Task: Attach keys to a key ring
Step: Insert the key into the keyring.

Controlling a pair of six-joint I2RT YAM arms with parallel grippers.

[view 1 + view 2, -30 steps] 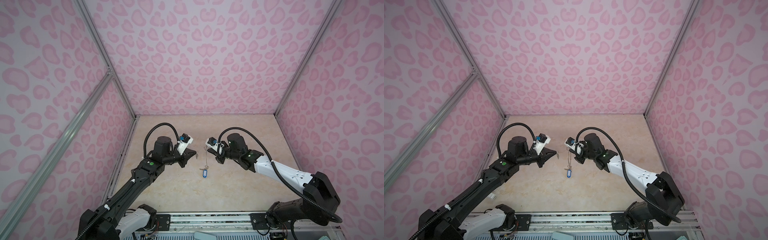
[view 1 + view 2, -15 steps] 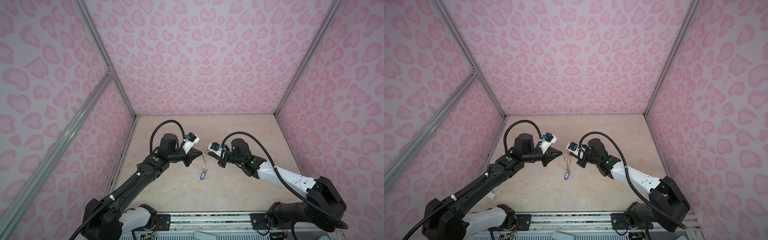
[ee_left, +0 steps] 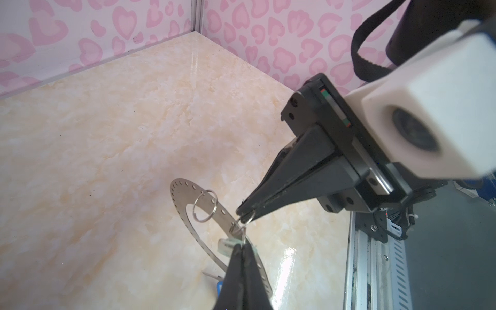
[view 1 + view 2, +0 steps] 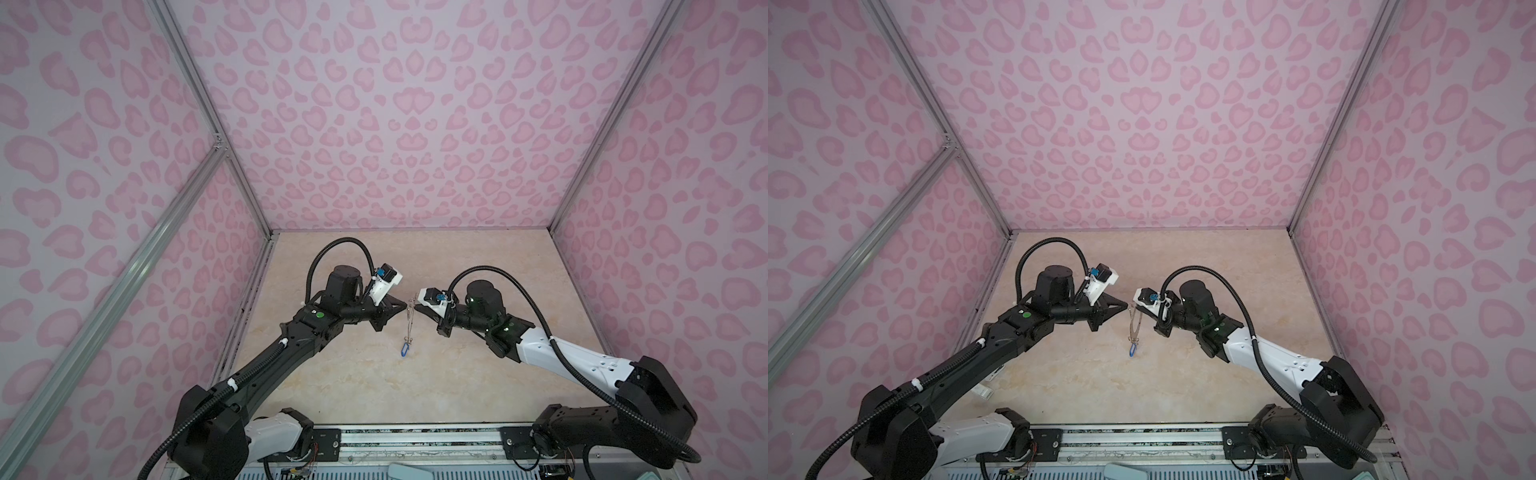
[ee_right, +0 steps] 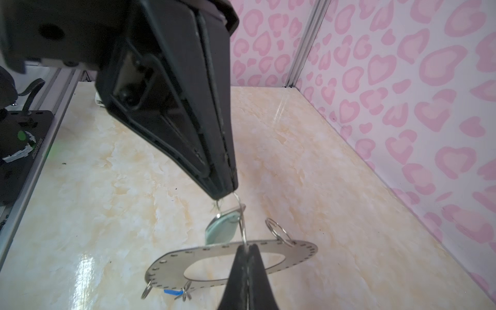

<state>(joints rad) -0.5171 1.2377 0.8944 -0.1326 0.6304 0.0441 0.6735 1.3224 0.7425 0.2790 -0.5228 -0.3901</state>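
The key ring (image 5: 166, 265), a flat grey disc with tiny rim holes, hangs in the air between my two gripper tips, edge-on in both top views (image 4: 410, 320). My right gripper (image 5: 245, 247) is shut on a small wire loop (image 5: 241, 225) at the disc's rim. My left gripper (image 3: 243, 245) is shut at the top of that loop, on the small ring that holds the pale mint green key (image 5: 222, 226). A blue-headed key (image 4: 404, 352) dangles from the disc's lower edge, near the floor. Another empty loop (image 3: 205, 205) sits on the rim.
The beige marbled floor (image 4: 457, 257) is walled in by pink patterned panels on three sides. A metal rail (image 4: 415, 436) with the arm bases runs along the front. A small white part (image 4: 984, 390) lies by the left wall.
The two grippers have drawn closer together, the left one moving right towards the ring. Both stayed shut, and the ring with the blue key still hangs between them.
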